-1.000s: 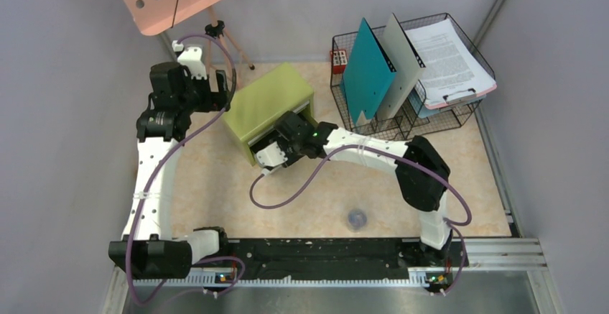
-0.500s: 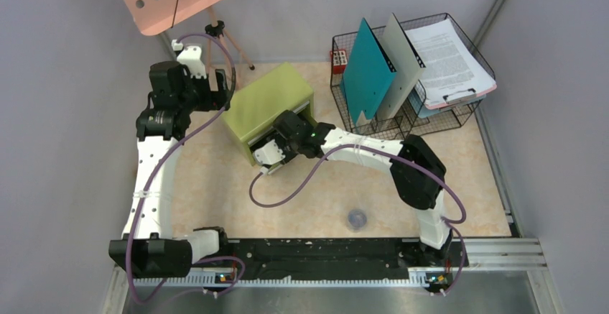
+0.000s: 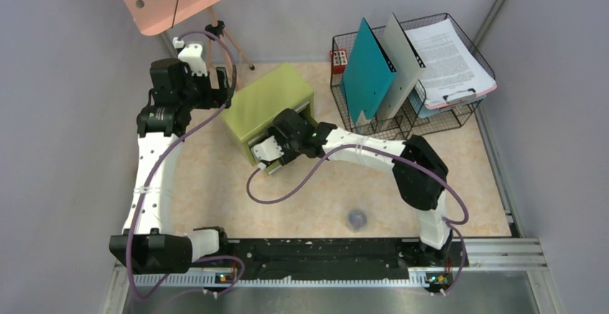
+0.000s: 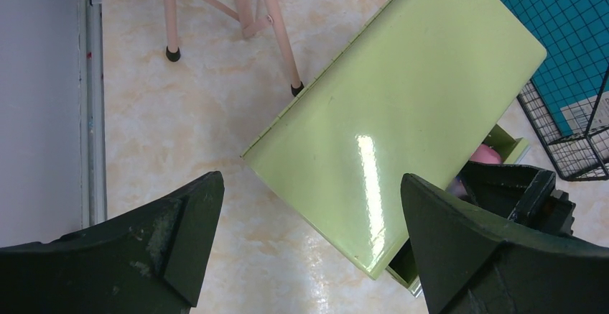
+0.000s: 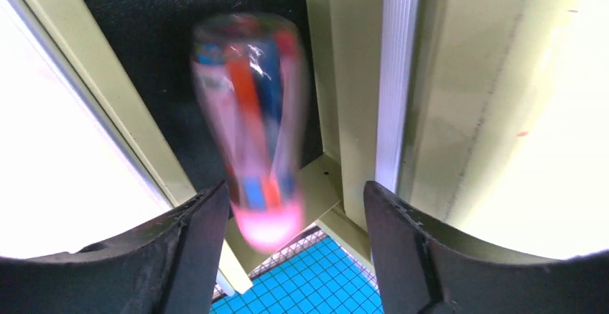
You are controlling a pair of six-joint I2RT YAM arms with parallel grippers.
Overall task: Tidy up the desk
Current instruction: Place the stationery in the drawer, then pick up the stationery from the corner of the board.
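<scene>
Olive-green drawer box [image 3: 267, 105], beige marbled desk [image 3: 215, 200].

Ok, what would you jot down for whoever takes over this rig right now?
Left hand: open, empty, above the green drawer box.
Right hand: open, over the pulled-out drawer; a blurred pink bottle shows between its fingers, apparently loose.
Done: folders stand in the wire rack.
Left: confirm the bottle lies in the drawer, shut it, then probably deal with the small clear round item on the desk.
</scene>
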